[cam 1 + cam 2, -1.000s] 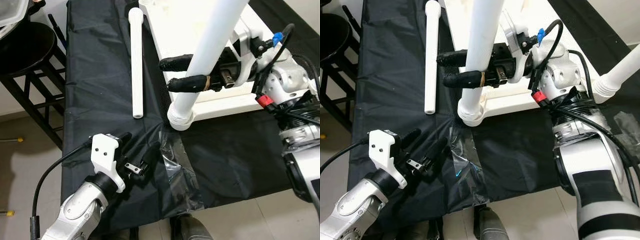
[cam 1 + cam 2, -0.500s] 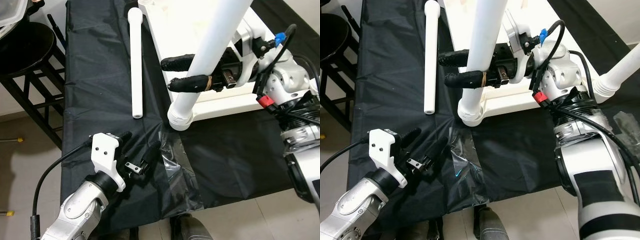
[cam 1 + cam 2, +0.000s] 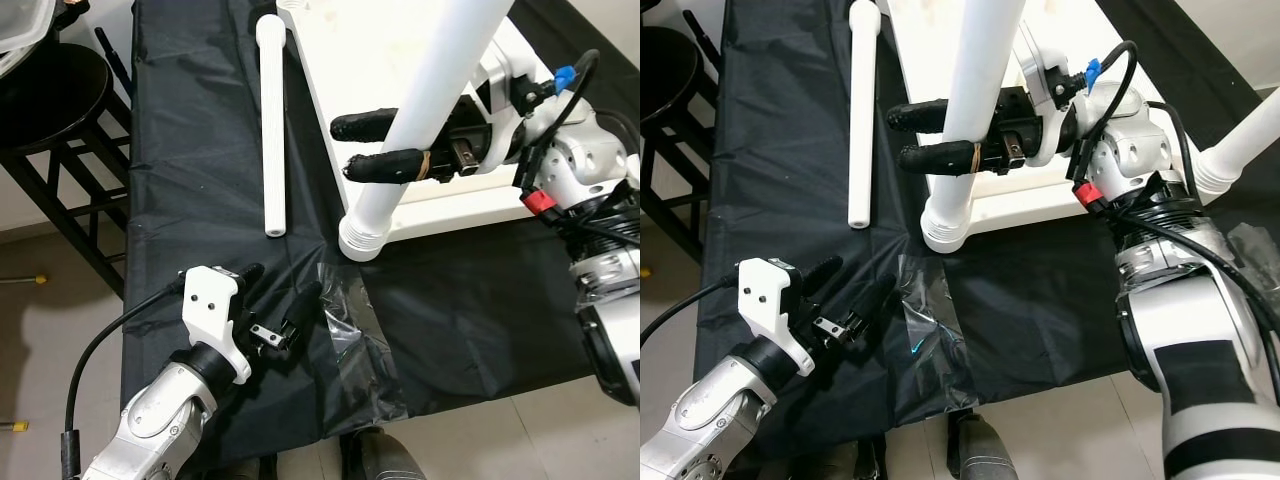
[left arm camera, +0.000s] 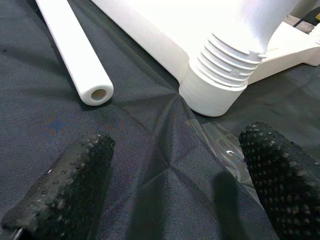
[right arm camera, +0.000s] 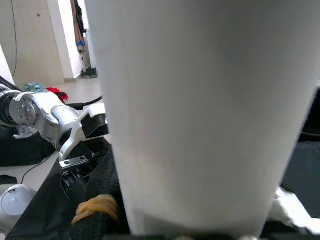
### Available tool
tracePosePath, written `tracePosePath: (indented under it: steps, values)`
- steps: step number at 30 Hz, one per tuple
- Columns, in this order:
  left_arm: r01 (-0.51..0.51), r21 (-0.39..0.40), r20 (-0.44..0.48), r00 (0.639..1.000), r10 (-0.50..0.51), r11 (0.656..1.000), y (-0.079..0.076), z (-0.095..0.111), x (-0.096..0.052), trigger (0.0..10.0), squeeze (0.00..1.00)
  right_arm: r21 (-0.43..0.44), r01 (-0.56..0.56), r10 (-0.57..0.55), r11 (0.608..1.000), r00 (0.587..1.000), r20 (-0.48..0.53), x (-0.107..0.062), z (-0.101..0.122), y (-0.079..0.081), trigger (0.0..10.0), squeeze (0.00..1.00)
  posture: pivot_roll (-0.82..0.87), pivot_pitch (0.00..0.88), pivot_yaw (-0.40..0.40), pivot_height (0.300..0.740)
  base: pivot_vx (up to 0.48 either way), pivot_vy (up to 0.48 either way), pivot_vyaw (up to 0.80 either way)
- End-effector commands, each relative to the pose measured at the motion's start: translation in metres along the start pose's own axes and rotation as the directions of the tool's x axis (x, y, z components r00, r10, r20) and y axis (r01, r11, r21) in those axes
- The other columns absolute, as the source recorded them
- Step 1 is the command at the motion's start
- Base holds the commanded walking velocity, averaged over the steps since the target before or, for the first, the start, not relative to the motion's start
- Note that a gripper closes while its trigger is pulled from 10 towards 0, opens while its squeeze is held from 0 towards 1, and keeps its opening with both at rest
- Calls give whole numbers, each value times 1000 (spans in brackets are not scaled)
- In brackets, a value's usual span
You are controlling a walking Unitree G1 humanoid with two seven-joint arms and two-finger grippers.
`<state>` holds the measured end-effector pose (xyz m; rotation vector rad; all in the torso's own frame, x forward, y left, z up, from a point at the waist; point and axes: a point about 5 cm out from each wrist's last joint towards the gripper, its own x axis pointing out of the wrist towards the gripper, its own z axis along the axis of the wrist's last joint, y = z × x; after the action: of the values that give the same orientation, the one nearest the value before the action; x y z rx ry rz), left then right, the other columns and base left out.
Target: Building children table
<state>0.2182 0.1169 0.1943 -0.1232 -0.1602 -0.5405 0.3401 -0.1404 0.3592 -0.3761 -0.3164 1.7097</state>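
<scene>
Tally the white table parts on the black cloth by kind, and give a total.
White plastic tube legs: 3 (one gripped by the right hand at, one lying loose on the black cloth at, one standing at the right edge)
White plastic tabletop: 1
Total: 4

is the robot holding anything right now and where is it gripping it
The right gripper holds the upright table leg low on its shaft, just above the threaded end. The left gripper is open and holds nothing.

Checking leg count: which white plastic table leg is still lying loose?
The white tube lying flat on the black cloth, left of the tabletop; the others stand in corner sockets.
</scene>
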Motion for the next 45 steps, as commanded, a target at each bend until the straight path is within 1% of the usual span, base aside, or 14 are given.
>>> tracePosePath:
  steps: [1,14,16,18,20,23,28,32,34,37,38,40,44,45]
  values:
    - [8,-7,-15,1000,-9,1000,-3,-2,-4,10000,0,75,-26,30,997,998,-56,2,-19,5,10000,0,41,386,-26,740,0,0,0]
    - [10,-9,-13,1000,-10,1000,-4,-2,-3,10000,0,109,56,-50,993,997,-54,8,-40,0,10000,0,38,387,-31,740,0,0,0]
    - [9,-9,-11,1000,-9,1000,-3,-2,-2,10000,0,103,169,-161,980,983,-83,13,-46,-4,10000,0,31,388,-32,740,0,0,0]
    - [9,-9,-11,1000,-9,1000,-3,-2,-2,10000,0,103,169,-161,980,983,-83,13,-46,-4,10000,0,31,388,-32,740,0,0,0]
    - [9,-9,-11,1000,-9,1000,-3,-2,-2,10000,0,107,234,-223,966,969,-103,17,-51,-5,10000,0,29,388,-31,740,0,0,0]
    - [9,-7,-9,1000,-9,1000,-1,-2,0,10000,0,118,424,-403,898,900,-167,26,-61,-5,10000,0,20,385,-28,740,0,0,0]
    - [10,-5,-8,1000,-10,1000,0,-2,1,10000,0,130,505,-477,853,856,-199,31,-67,-3,10000,0,16,382,-29,740,0,0,0]
    - [12,-2,-8,1000,-12,1000,1,-3,2,10000,0,140,642,-600,754,760,-251,34,-79,2,10000,0,5,370,-27,740,0,0,0]
    - [12,-2,-8,1000,-12,1000,2,-4,3,10000,0,140,659,-615,739,744,-259,35,-81,2,10000,0,6,369,-27,740,0,0,0]
    - [12,3,-8,1000,-12,1000,2,-5,4,10000,0,134,754,-701,643,650,-292,35,-85,2,10000,0,5,362,-24,740,0,0,0]
    - [12,3,-8,1000,-12,1000,2,-5,4,10000,0,134,754,-701,643,650,-292,35,-85,2,10000,0,5,362,-24,740,0,0,0]
    - [12,3,-9,1000,-12,1000,2,-6,5,10000,0,110,799,-741,591,591,-318,35,-87,3,10000,0,5,360,-24,740,0,0,0]
    - [12,4,-9,1000,-12,1000,3,-6,5,10000,0,100,833,-772,544,544,-328,36,-87,4,10000,0,4,359,-24,740,0,0,0]
    - [12,3,-8,1000,-12,1000,3,-6,6,10000,0,92,850,-791,518,517,-327,35,-86,3,10000,0,3,358,-23,740,0,0,0]
